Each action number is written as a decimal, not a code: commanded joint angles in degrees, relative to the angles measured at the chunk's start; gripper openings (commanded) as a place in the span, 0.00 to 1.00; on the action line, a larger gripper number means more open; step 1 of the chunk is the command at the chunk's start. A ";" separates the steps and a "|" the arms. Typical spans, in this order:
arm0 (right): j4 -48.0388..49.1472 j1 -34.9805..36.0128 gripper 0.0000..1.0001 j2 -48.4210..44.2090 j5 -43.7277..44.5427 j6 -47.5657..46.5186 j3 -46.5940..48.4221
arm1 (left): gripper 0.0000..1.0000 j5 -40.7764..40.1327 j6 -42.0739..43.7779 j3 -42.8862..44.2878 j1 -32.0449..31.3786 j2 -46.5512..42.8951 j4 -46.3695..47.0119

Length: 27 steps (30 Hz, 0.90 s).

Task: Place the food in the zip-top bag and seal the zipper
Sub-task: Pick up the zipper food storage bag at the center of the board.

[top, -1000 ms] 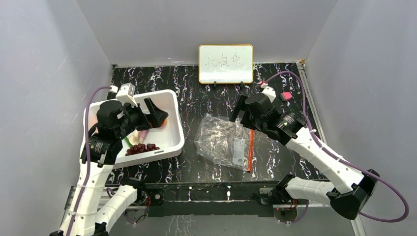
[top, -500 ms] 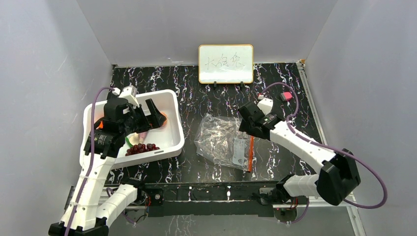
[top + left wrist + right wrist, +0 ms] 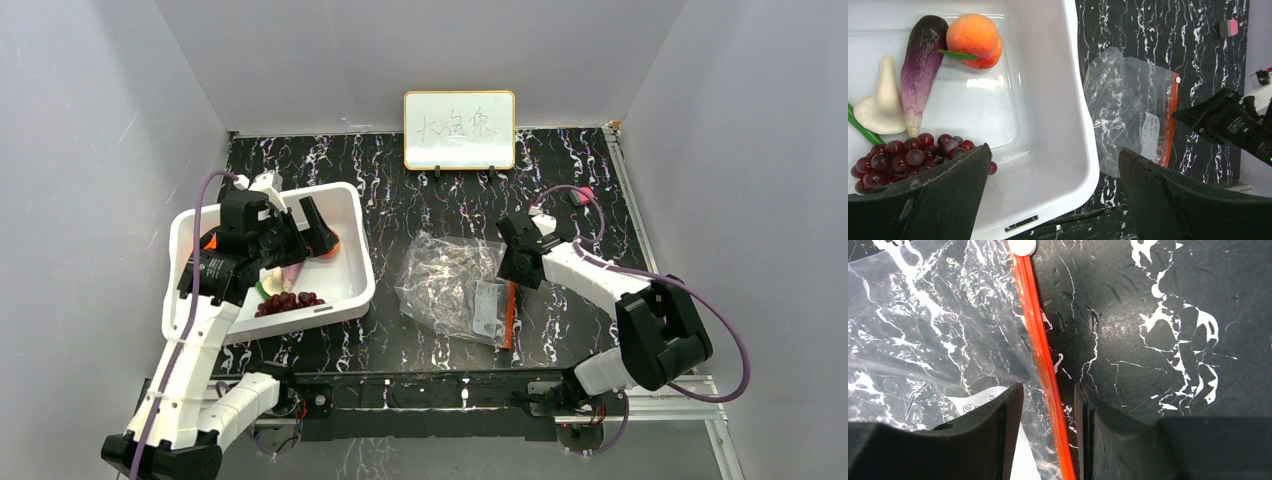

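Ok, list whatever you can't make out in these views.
- Top external: most food in the white bin hidden under the left gripper.
- Left wrist: grape bunch partly behind a finger; green stalk cut by the left edge.
- Right wrist: zipper runs off the bottom edge; sealed or not, unclear.
- Top external: whiteboard writing too small.

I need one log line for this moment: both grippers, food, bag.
left gripper: open, over white bin | food: in bin | right gripper: closing, jaws astride zipper | zip-top bag: no food inside
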 commanded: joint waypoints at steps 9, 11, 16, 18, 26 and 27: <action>9.71 -3.62 0.31 1.80 -5.62 -3.34 -4.17 | 0.98 3.68 2.96 -2.33 -0.30 -6.48 5.47; 10.63 -3.68 0.28 1.76 -7.05 -3.81 -4.70 | 0.98 4.10 2.92 -2.03 -0.31 -6.38 5.59; 12.46 -3.81 0.14 0.68 -9.57 -4.67 -6.09 | 0.98 7.39 2.95 -3.04 -0.31 -6.06 6.42; 13.14 -3.76 0.02 -0.63 -11.11 -5.38 -6.43 | 0.96 9.76 2.99 -3.48 -0.28 -5.47 6.47; 12.38 -3.75 0.00 -10.26 -17.13 -5.77 -5.41 | 0.83 18.07 4.35 -3.23 -0.27 -4.81 8.39; 12.46 -3.79 0.00 -11.63 -18.38 -5.37 -5.15 | 0.81 18.29 4.22 -3.05 -0.32 -4.89 8.78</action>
